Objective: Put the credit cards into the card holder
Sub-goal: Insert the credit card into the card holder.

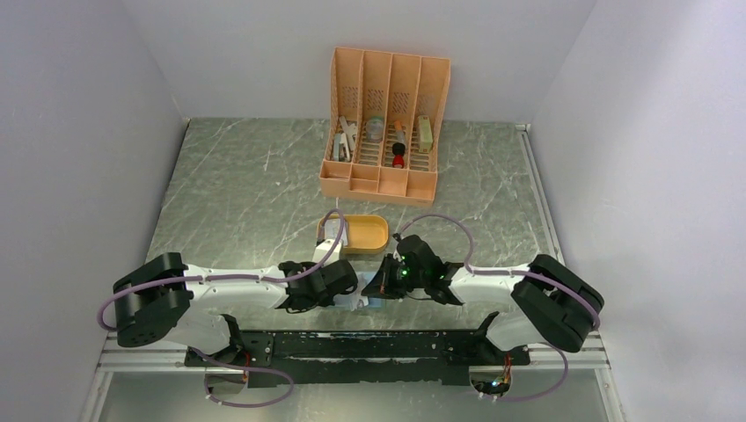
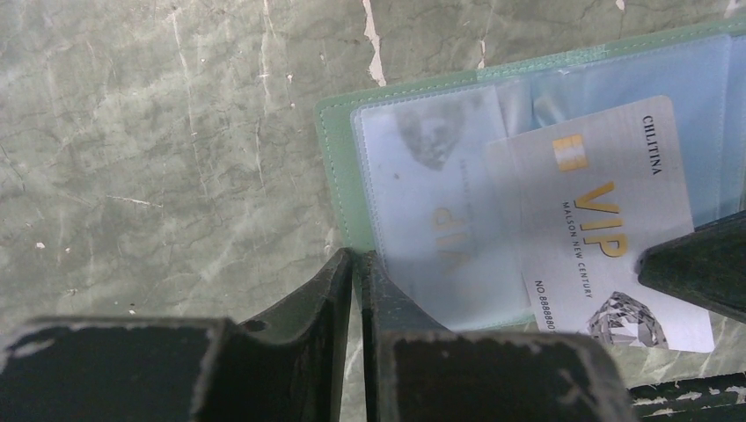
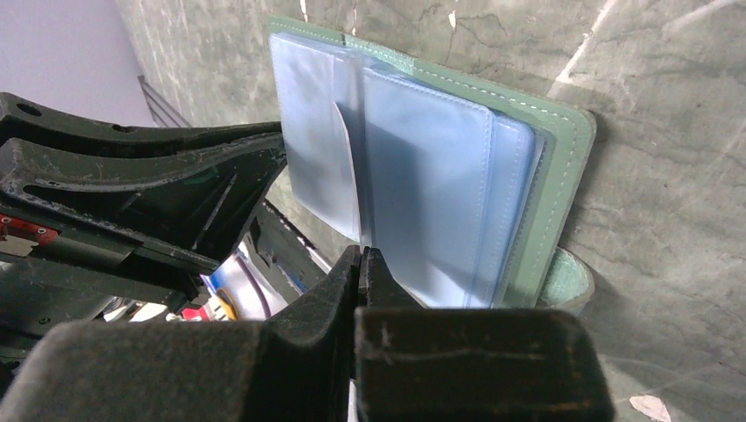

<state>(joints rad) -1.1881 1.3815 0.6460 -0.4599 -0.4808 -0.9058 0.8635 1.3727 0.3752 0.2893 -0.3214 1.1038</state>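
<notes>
The grey-green card holder (image 2: pixel 335 167) lies open on the marble table, its clear pockets facing up. It also shows in the right wrist view (image 3: pixel 563 176) and as a pale patch under the grippers in the top view (image 1: pixel 365 302). One credit card (image 2: pixel 422 176) sits inside the left pocket. A second, a silver VIP card (image 2: pixel 598 211), lies slanted across the pockets. My left gripper (image 2: pixel 361 257) is shut on the holder's left edge. My right gripper (image 3: pixel 361 255) is shut on the VIP card's end, seen edge-on (image 3: pixel 347 158); one of its fingers (image 2: pixel 695 264) covers part of that card's edge.
An orange oval tray (image 1: pixel 365 233) sits just beyond the grippers, with a small white object (image 1: pixel 330 230) at its left end. A tall orange slotted organizer (image 1: pixel 384 123) with several items stands at the back. Both arms meet at the near middle, left gripper (image 1: pixel 345 294) and right gripper (image 1: pixel 376 290).
</notes>
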